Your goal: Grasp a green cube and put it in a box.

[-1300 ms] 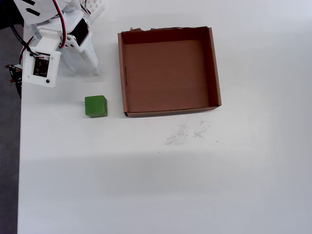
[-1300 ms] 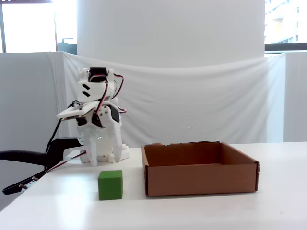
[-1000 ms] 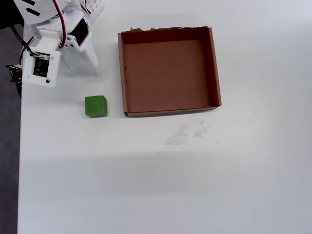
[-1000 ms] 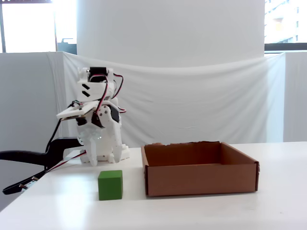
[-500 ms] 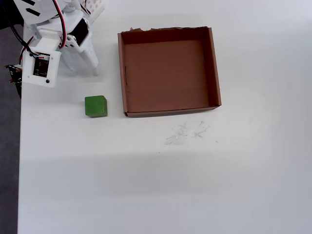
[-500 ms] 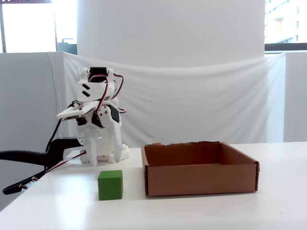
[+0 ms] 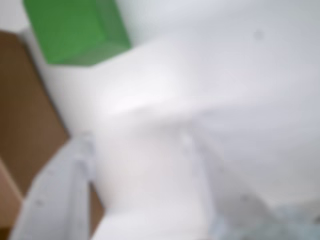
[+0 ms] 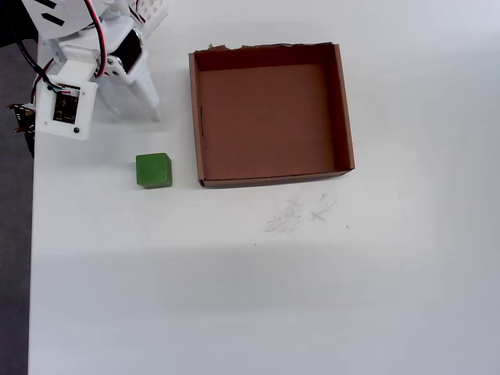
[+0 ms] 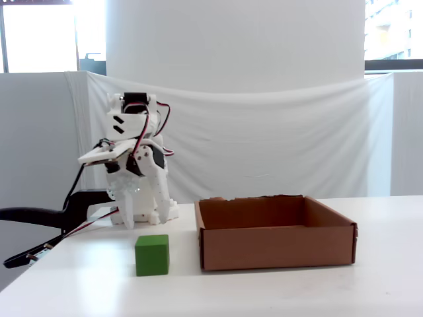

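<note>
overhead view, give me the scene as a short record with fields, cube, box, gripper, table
cube: small bright-green cube on the table, left of the box, apart from it
box: shallow square brown cardboard tray, nothing inside, ragged top edge
gripper: white two-finger gripper near the top left corner, above the cube, holding nothing; open or shut unclear
table: white surface with faint scribbles below the box

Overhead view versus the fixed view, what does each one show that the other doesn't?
Only the overhead view shows the box's whole brown floor, empty, and faint scratch marks on the table beside it. Only the fixed view shows the white drape and windows behind, and the arm's folded height. Both show the cube on the table outside the box, untouched, and the ragged far wall.
</note>
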### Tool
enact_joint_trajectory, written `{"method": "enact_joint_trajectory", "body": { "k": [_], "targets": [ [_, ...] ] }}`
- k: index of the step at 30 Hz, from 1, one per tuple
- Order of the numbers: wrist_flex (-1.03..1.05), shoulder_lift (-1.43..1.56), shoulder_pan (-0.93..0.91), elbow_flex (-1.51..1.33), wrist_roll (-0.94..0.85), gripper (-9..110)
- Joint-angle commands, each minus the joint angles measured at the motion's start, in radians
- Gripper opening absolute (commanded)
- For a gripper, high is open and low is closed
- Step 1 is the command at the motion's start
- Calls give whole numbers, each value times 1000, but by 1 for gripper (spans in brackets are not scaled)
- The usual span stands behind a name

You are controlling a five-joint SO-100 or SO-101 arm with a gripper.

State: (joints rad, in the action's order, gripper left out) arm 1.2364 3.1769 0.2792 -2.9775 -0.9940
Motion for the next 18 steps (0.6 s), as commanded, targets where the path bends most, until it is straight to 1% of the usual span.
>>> {"method": "enact_joint_trajectory", "body": {
  "k": [1, 7, 18],
  "targets": [
    [-5, 6, 9, 5, 8, 21],
    [-8, -41, -20, 29, -8, 22],
    [-83, -563, -84, 457, -135, 31]
  ]
}}
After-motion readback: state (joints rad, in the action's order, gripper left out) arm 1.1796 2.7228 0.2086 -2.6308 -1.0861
